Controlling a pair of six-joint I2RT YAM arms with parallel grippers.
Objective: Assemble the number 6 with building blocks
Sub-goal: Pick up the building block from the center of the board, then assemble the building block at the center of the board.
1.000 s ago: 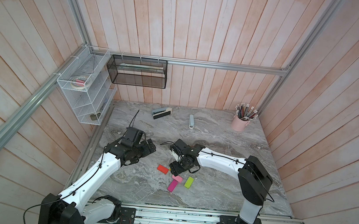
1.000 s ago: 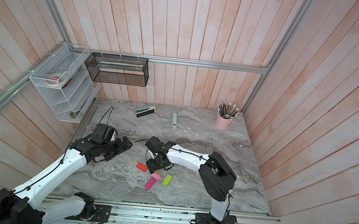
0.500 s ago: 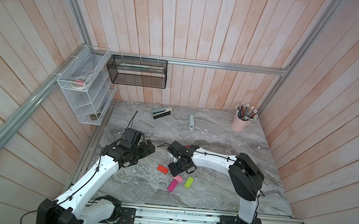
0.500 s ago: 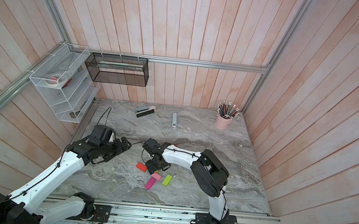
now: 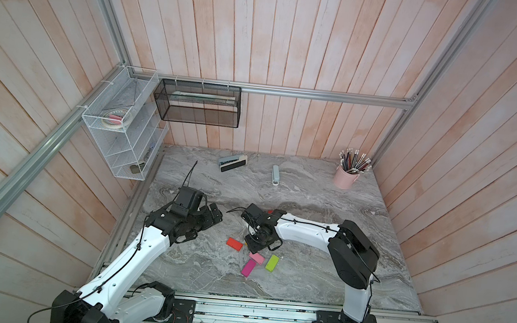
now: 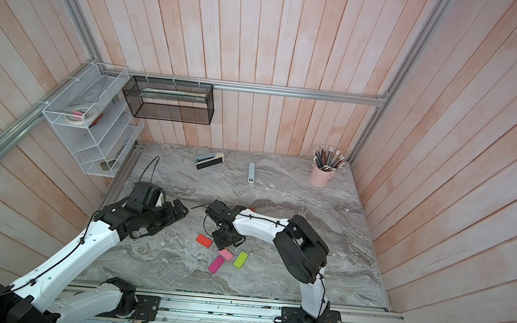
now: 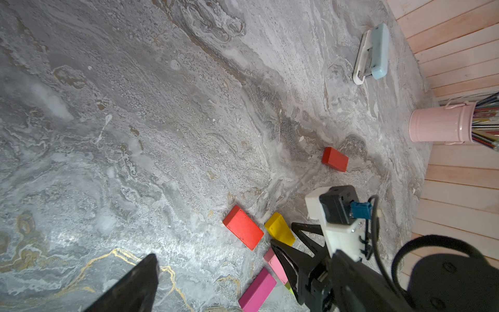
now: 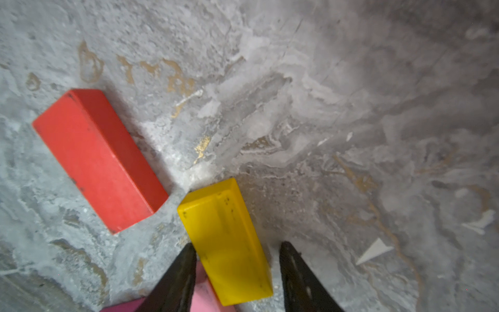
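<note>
The building blocks lie near the table's front. In both top views I see a red brick (image 5: pixel 234 243) (image 6: pixel 204 240), a light pink one (image 5: pixel 256 257), a magenta one (image 5: pixel 248 267) and a lime green one (image 5: pixel 271 263). My right gripper (image 5: pixel 258 241) (image 8: pixel 239 270) points down over the yellow brick (image 8: pixel 226 243) (image 7: pixel 279 228). It stands open astride the brick: one finger touches it, the other is a gap away. A second red brick (image 7: pixel 334 159) lies farther back. My left gripper (image 5: pixel 216 213) hovers left of the group, open and empty. No number 6 is formed.
A grey-white stapler (image 5: pixel 276 175) and a blue-grey hole punch (image 5: pixel 232 163) lie at the back. A pink cup of pencils (image 5: pixel 345 178) stands at the back right. A white wire shelf (image 5: pixel 121 141) and a black mesh basket (image 5: pixel 197 103) hang on the walls.
The right arm's elbow has swung a little to the left while its gripper stayed low over the bricks. The left arm has barely moved.
</note>
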